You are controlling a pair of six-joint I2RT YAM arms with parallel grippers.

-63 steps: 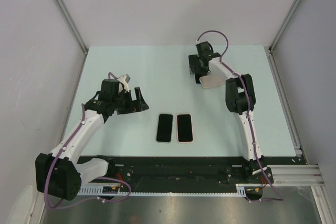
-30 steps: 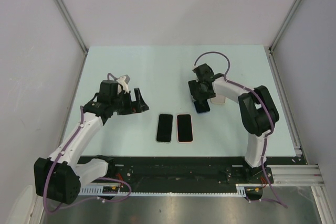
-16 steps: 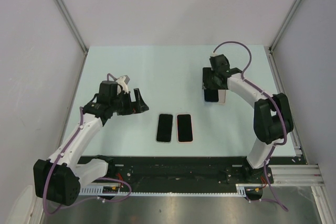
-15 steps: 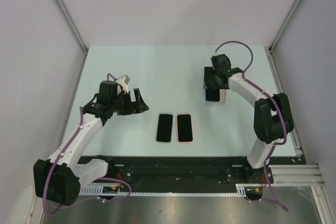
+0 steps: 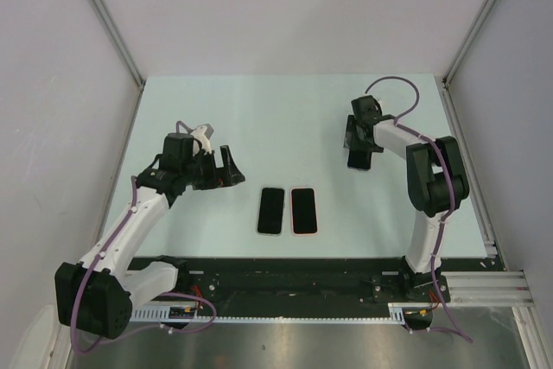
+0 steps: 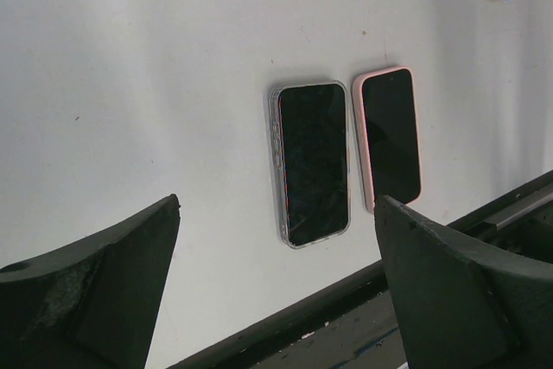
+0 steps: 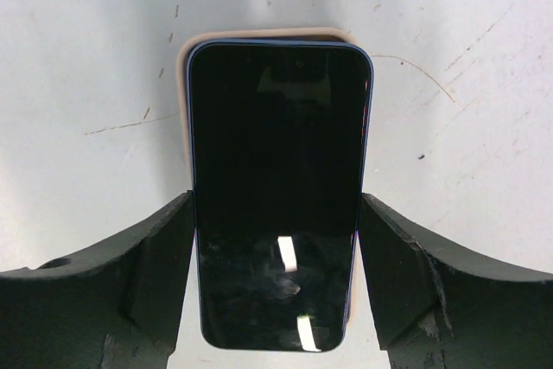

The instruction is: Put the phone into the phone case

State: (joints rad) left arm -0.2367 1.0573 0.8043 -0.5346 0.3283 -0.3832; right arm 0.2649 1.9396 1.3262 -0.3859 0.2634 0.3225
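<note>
Your right jaws clasped the phone [image 7: 276, 196] by its long edges at two o'clock on the surface [image 5: 259, 110], over the pale case [image 7: 182, 66]. You needed its corners squared to the rim before pressing. Your left jaws stood released, empty.

Three phones are in view: a clear-cased phone [image 5: 271, 211], a pink-cased phone [image 5: 303, 211] and a blue-edged phone [image 7: 276, 187]. There are three cases as well, the third a cream case [image 7: 183, 66]. Two arms, the left arm [image 5: 130, 222] and the right arm [image 5: 428, 179], each have two fingers [image 6: 86, 291].
</note>
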